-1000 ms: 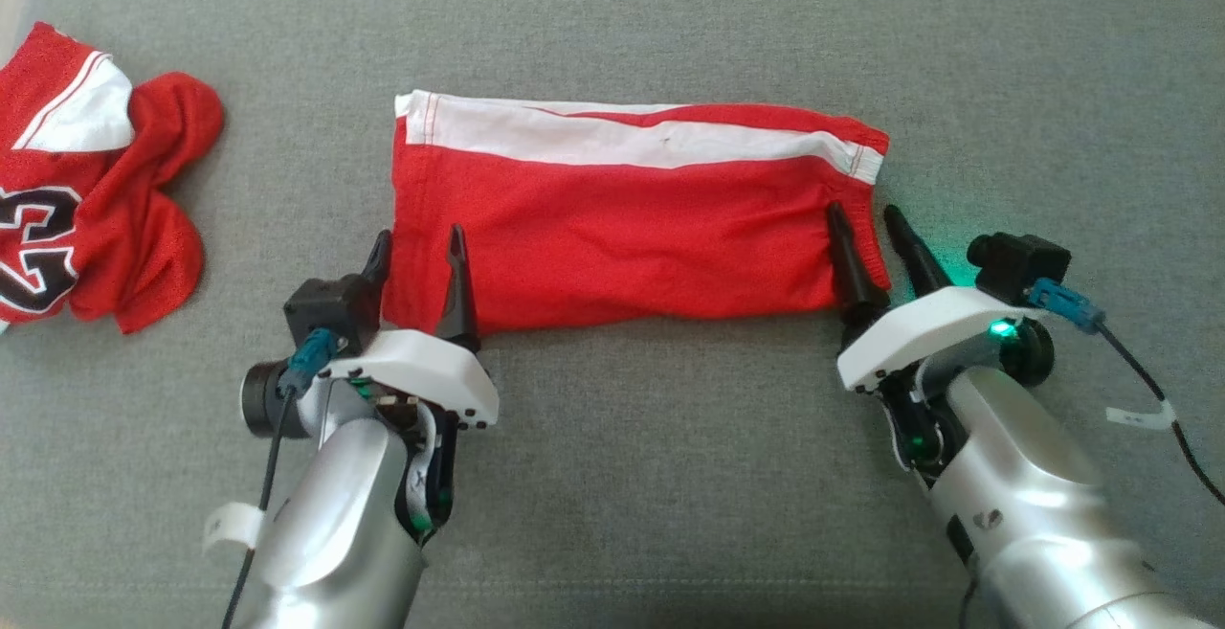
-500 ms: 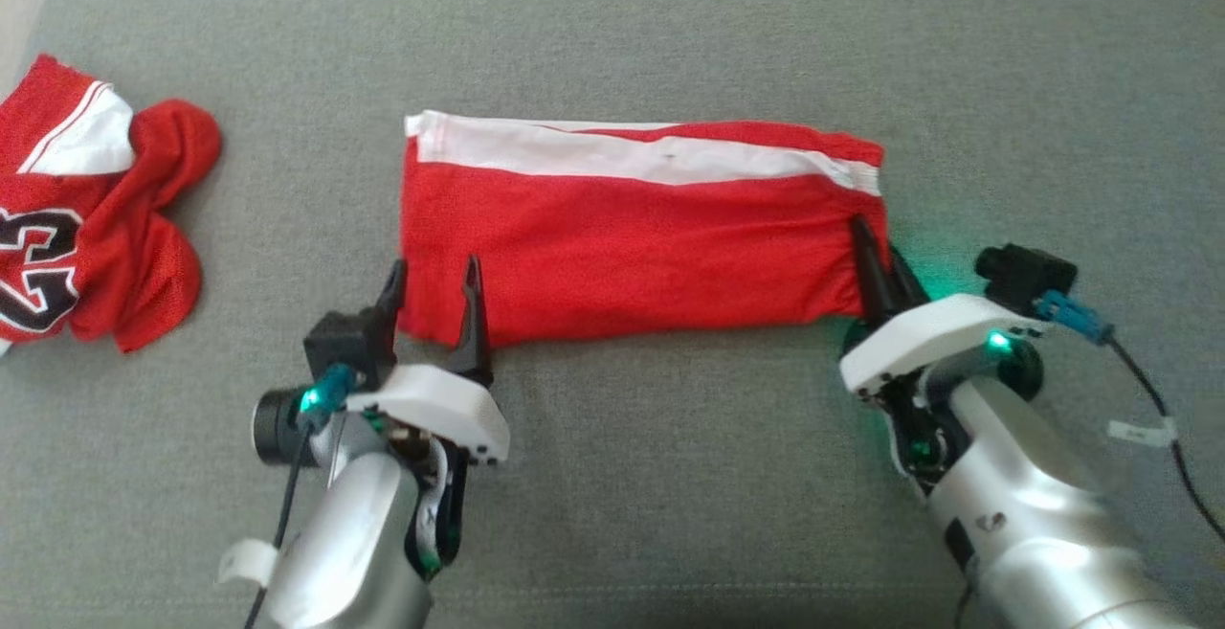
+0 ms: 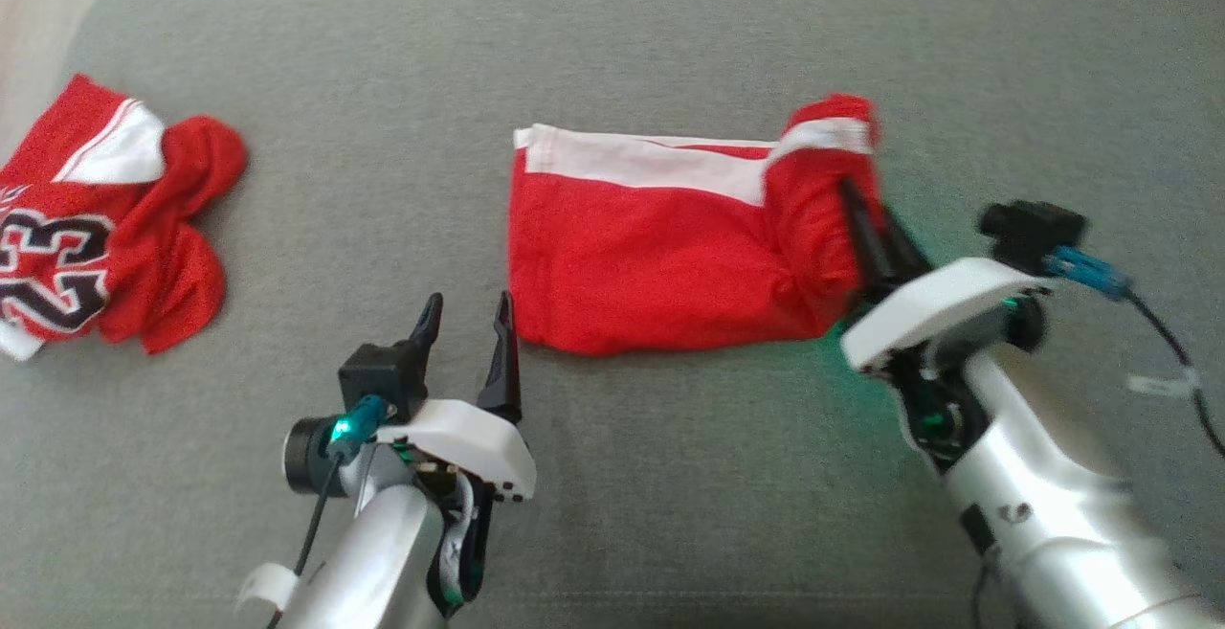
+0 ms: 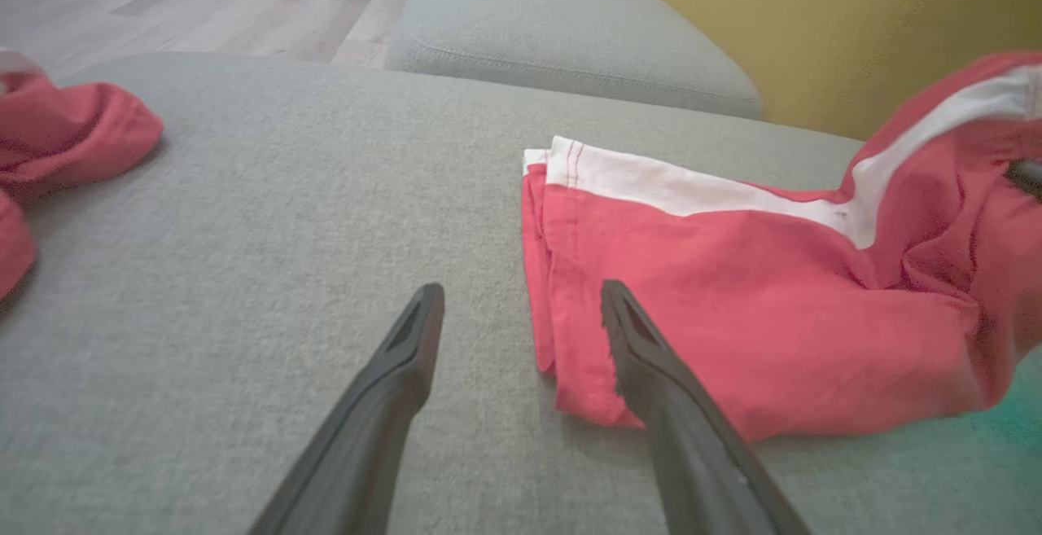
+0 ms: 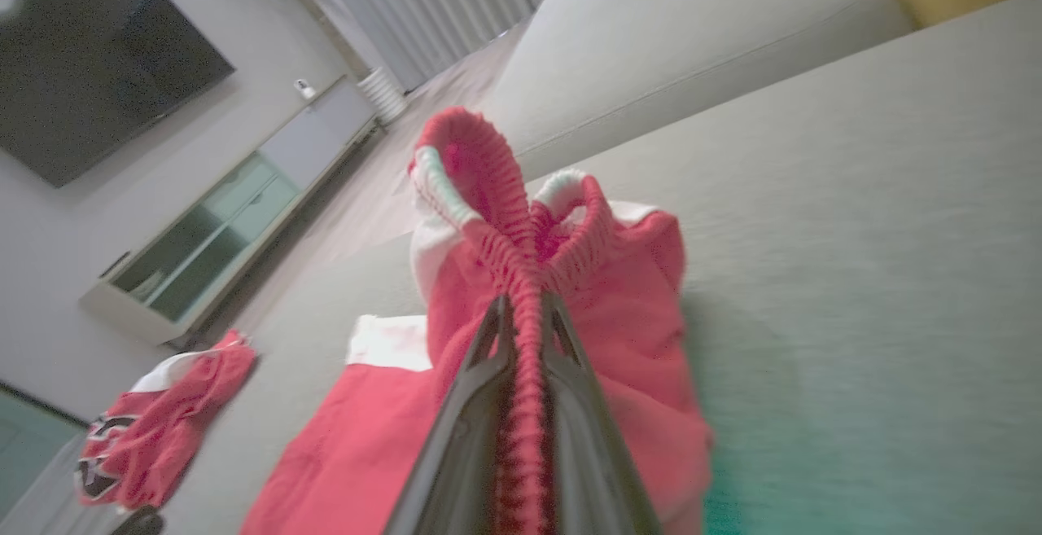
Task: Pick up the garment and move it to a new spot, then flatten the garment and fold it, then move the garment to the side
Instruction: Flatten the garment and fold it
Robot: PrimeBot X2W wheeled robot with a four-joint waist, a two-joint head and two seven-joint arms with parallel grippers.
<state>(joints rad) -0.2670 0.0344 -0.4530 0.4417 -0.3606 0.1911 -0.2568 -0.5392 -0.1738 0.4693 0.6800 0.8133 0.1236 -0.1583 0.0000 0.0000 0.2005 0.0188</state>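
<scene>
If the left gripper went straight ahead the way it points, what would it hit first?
Probably the left edge of the red shorts, brushed by one finger of the left gripper; between the fingers lies bare grey cushion.

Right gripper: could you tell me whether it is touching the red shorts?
Touching. The right wrist view shows the right gripper shut on the red shorts at the waistband.
</scene>
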